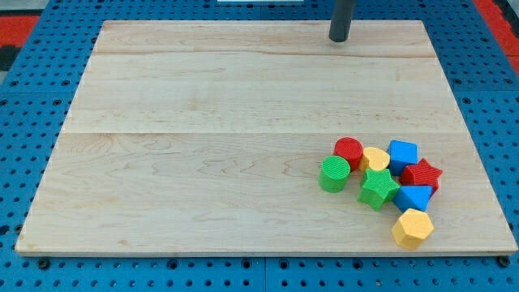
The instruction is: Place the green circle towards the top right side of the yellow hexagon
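The green circle (334,173) stands at the left end of a cluster of blocks in the view's lower right. The yellow hexagon (413,228) lies at the cluster's bottom right, near the board's bottom edge, well to the lower right of the green circle. My tip (339,37) is at the view's top, right of centre, far above the cluster and touching no block.
Between the two lie a red circle (349,151), a yellow heart-like block (375,158), a green star (378,188), a blue block (402,154), a red star (422,173) and a blue block (413,197). The wooden board (203,146) sits on a blue pegboard.
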Robot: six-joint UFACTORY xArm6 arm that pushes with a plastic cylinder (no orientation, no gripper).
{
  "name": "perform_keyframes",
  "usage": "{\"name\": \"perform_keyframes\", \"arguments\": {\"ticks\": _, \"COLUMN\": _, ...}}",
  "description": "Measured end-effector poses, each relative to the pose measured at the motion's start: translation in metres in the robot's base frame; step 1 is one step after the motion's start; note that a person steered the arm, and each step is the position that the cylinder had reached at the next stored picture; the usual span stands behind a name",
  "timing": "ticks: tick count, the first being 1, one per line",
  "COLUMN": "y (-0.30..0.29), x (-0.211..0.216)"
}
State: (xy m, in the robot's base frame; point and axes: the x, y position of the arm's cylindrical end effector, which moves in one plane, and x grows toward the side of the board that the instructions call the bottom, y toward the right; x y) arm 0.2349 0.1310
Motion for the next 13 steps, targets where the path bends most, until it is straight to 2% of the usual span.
{"name": "perform_keyframes", "arguments": {"ticks": 3, "y": 0.009, "x": -0.002}}
{"name": "perform_keyframes", "arguments": {"ticks": 5, "y": 0.067, "x": -0.042}}
{"name": "perform_keyframes", "arguments": {"ticks": 6, "y": 0.073, "x": 0.038}}
{"name": "perform_keyframes", "arguments": {"ticks": 7, "y": 0.132, "x": 0.131}}
{"name": "perform_keyframes", "arguments": {"ticks": 8, "y": 0.135, "x": 0.264}}
{"name": "perform_keyframes", "arguments": {"ticks": 9, "y": 0.14, "x": 0.347}}
{"name": "perform_keyframes", "arguments": {"ticks": 10, "y": 0.134, "x": 0.381}}
{"name": "perform_keyframes", "arguments": {"ticks": 11, "y": 0.119, "x": 0.383}}
{"name": "perform_keyframes", "arguments": {"ticks": 12, "y": 0.051, "x": 0.383}}
{"name": "perform_keyframes", "arguments": {"ticks": 13, "y": 0.029, "x": 0.384}}
